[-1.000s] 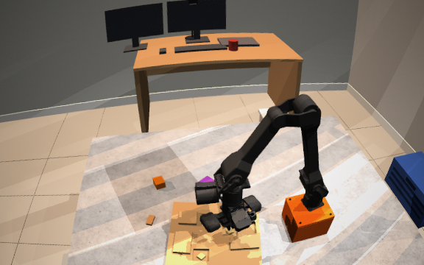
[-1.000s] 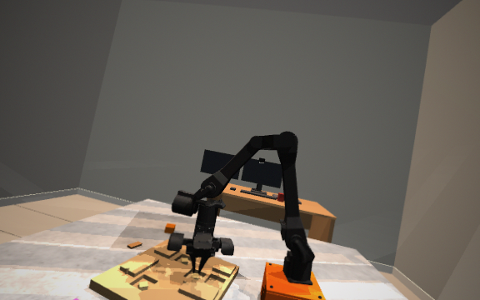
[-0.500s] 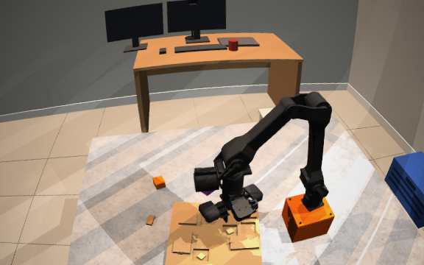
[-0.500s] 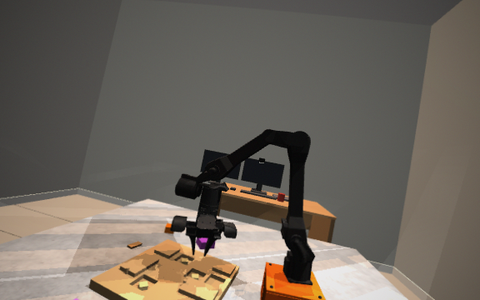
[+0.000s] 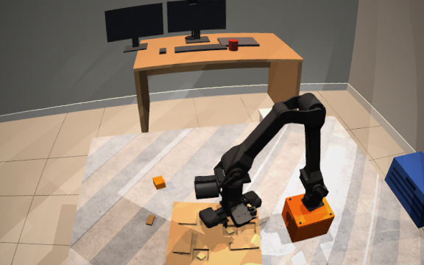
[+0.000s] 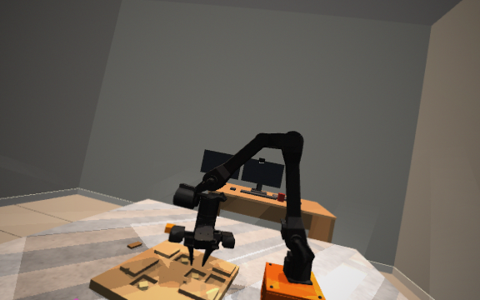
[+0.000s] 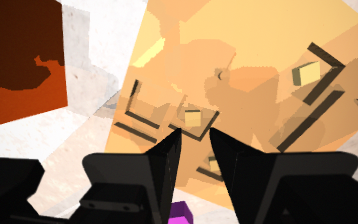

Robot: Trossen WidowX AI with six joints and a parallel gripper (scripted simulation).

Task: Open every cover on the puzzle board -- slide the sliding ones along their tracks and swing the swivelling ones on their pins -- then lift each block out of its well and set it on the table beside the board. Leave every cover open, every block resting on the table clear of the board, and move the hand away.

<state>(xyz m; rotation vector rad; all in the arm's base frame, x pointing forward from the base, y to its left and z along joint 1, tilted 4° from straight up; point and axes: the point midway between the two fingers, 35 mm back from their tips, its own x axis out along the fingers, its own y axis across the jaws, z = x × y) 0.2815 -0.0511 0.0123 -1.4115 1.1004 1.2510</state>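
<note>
The tan puzzle board (image 5: 174,235) (image 6: 107,283) (image 7: 260,30) lies on the table. Its raised covers, such as one cover (image 5: 183,243) (image 6: 140,266), stand beside their wells. A small yellowish block (image 5: 230,231) (image 6: 194,276) (image 7: 192,118) sits in an uncovered well. Another block (image 5: 201,255) (image 6: 142,285) (image 7: 310,73) sits in a well farther left. A third block (image 6: 183,260) (image 7: 213,163) shows in a well, partly behind a finger in the wrist view. My gripper (image 6: 197,265) (image 7: 195,131) is partly open and empty, pointing down above the board, its fingertips near the first block.
An orange cube (image 5: 159,182) (image 6: 169,227) and a flat brown block (image 5: 150,220) (image 6: 134,245) lie on the table left of the board. A purple block (image 7: 181,214) lies past the board's edge. The orange robot base (image 5: 308,226) (image 6: 290,287) (image 7: 25,107) stands right of the board.
</note>
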